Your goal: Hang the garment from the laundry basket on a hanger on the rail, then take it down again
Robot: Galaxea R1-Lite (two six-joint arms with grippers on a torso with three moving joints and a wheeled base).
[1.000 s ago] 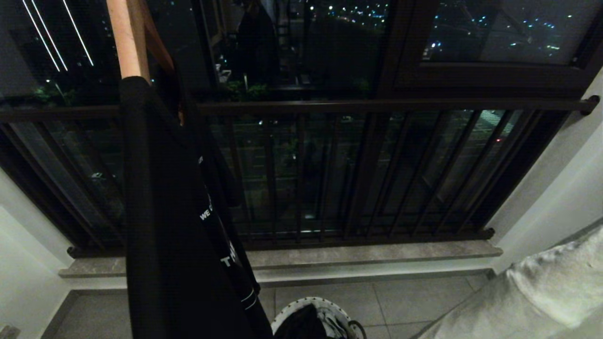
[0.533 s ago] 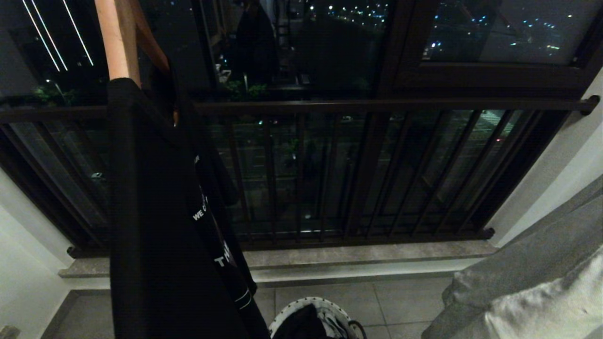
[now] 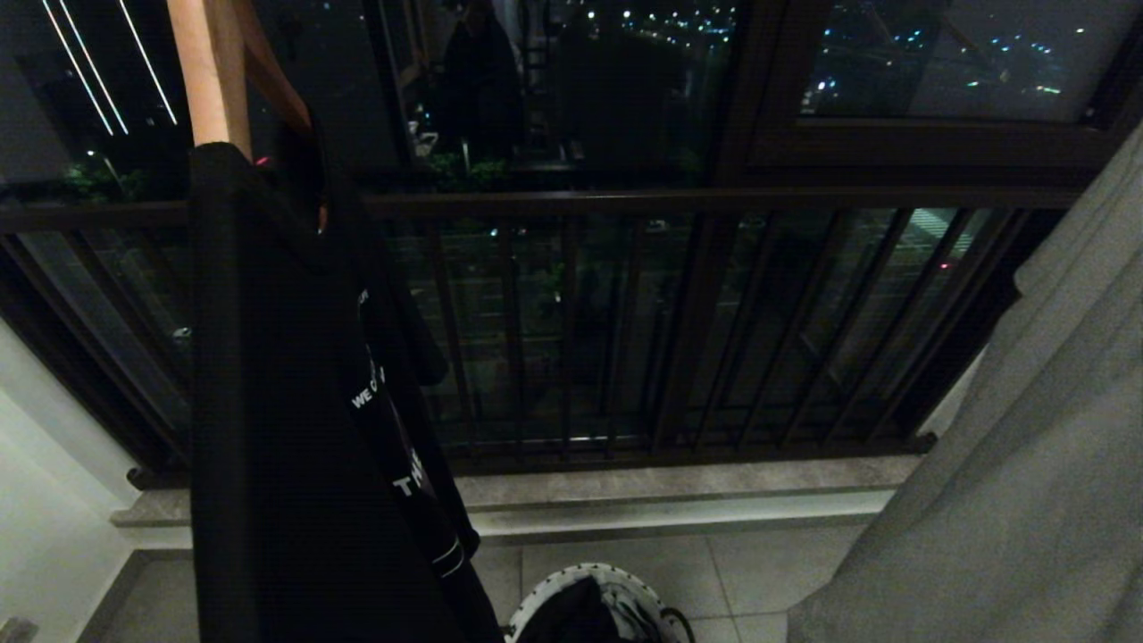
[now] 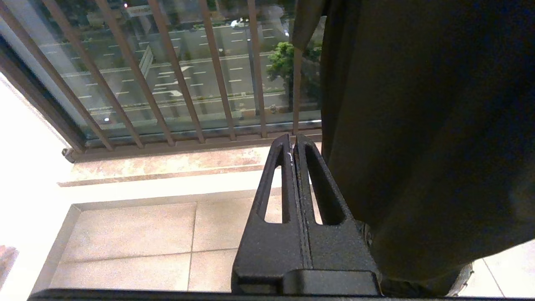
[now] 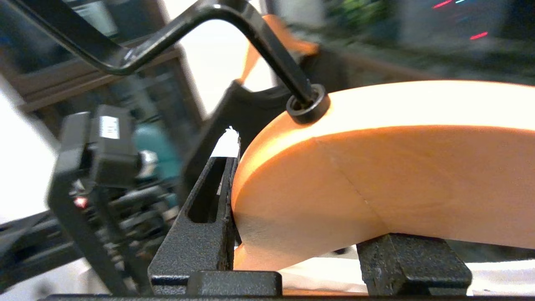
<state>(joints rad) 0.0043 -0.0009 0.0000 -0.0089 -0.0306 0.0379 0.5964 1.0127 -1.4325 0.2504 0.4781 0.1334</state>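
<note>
The right gripper (image 5: pixel 292 251) squeezes the thick middle of the wooden hanger (image 5: pixel 397 167), just below its black metal hook (image 5: pixel 234 25). A black garment (image 3: pixel 295 429) with white letters hangs from another wooden hanger. The left gripper (image 4: pixel 294 144) sits beside the garment, pressed fully together with nothing in it. Below the garment, the laundry basket (image 3: pixel 616 585) stands on the tiled floor (image 3: pixel 696 563). Past the garment is the dark window railing (image 3: pixel 625 201).

The black garment's wooden hanger (image 3: pixel 210 71) runs off the head view's top edge, its hook unseen there. The laundry basket (image 3: pixel 616 580) is cut by the bottom edge, and the black garment (image 3: pixel 295 429) covers part of it. The background behind the right pincer (image 5: pixel 309 255) is blurred.
</note>
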